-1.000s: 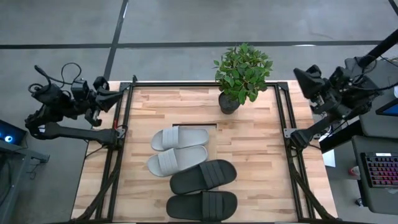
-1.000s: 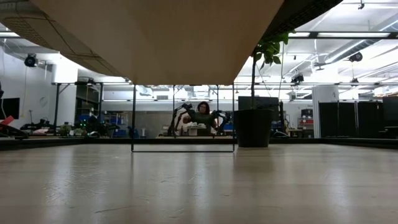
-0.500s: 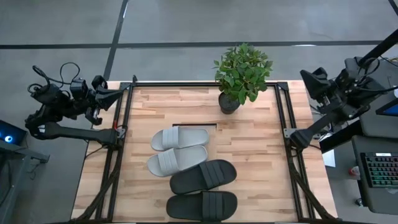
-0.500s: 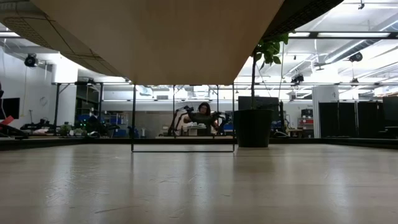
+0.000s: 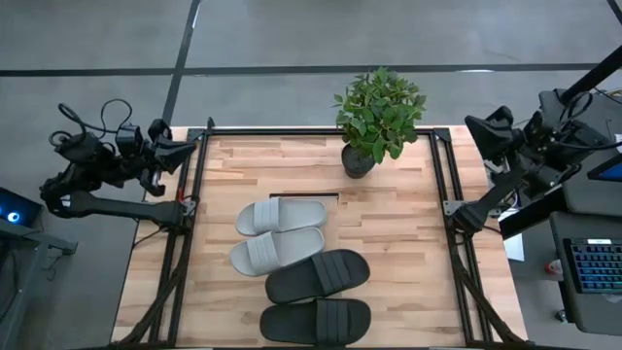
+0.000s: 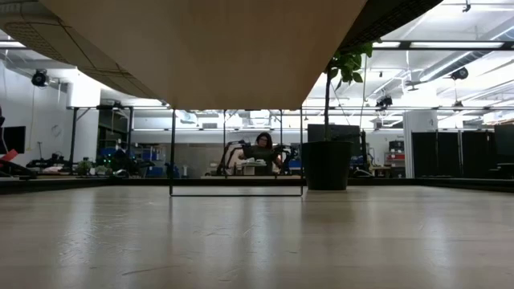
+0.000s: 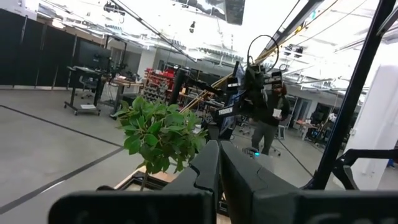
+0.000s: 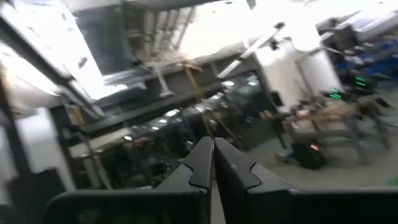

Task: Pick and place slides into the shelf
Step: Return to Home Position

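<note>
Two pale grey slides (image 5: pixel 282 216) (image 5: pixel 277 251) and two black slides (image 5: pixel 318 275) (image 5: pixel 315 320) lie flat on their soles, side by side, in the middle of the table. The pale wood shelf (image 5: pixel 304 180) stands under them. The low view looks along its underside (image 6: pixel 209 48) to thin black bars (image 6: pixel 172 152). My left gripper (image 5: pixel 187 151) hovers shut over the table's far left corner. My right gripper (image 5: pixel 478 126) hovers shut beyond the far right corner. In both wrist views the fingertips meet (image 7: pixel 217 148) (image 8: pixel 212 144), with nothing between them.
A potted plant (image 5: pixel 377 112) stands at the far edge, right of the shelf. Black frame rails (image 5: pixel 190 224) (image 5: pixel 445 224) run along the table's left and right sides. A keyboard (image 5: pixel 593 267) sits off to the right. A person (image 6: pixel 263 146) shows in the room behind.
My right arm has swung a little outward past the table's right edge and its wrist has turned; the fingers stay shut. The slides lie as before.
</note>
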`<state>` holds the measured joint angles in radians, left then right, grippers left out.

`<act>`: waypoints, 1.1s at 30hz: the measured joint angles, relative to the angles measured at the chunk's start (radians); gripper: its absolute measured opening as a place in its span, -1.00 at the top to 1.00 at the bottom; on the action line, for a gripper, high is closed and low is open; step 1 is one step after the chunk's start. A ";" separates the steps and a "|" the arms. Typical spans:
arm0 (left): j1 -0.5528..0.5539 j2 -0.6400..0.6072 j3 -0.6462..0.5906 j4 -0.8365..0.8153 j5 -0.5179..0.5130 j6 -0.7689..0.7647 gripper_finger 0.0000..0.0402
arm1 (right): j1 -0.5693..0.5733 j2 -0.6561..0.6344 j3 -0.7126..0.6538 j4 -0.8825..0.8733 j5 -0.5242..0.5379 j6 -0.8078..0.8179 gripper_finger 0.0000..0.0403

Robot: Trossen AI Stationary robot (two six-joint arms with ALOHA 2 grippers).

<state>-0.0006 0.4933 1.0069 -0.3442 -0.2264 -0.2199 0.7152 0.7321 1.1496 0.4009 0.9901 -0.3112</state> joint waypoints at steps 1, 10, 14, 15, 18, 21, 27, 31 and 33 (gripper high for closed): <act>0.000 0.001 0.000 0.000 0.000 0.000 1.00 | -0.001 -0.008 -0.009 0.001 -0.033 0.006 0.96; 0.000 0.002 0.000 0.001 0.004 -0.002 1.00 | -0.023 -0.089 -0.040 0.015 -0.176 0.009 0.96; 0.000 0.006 0.000 0.004 0.005 -0.002 1.00 | -0.033 -0.124 -0.043 -0.022 -0.178 0.010 0.96; 0.000 0.006 0.000 0.004 0.005 -0.002 1.00 | -0.035 -0.135 -0.043 -0.048 -0.178 0.025 0.96; 0.000 0.016 0.000 0.011 0.004 -0.002 1.00 | -0.035 -0.168 -0.044 -0.137 -0.177 0.082 0.96; 0.000 0.027 0.000 0.014 0.005 -0.002 1.00 | -0.035 -0.181 -0.045 -0.173 -0.174 0.105 0.96; 0.000 0.053 0.000 0.034 0.007 -0.003 1.00 | -0.035 -0.205 -0.038 -0.207 -0.173 0.100 0.96; 0.000 0.072 0.000 0.055 0.010 -0.003 1.00 | -0.035 -0.196 -0.035 -0.231 -0.204 0.154 0.96; 0.000 0.078 0.000 0.055 0.010 -0.003 1.00 | -0.036 -0.166 -0.035 -0.230 -0.204 0.183 0.96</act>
<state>-0.0003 0.5711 1.0069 -0.2893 -0.2161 -0.2228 0.6797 0.5661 1.1145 0.1708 0.7860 -0.1278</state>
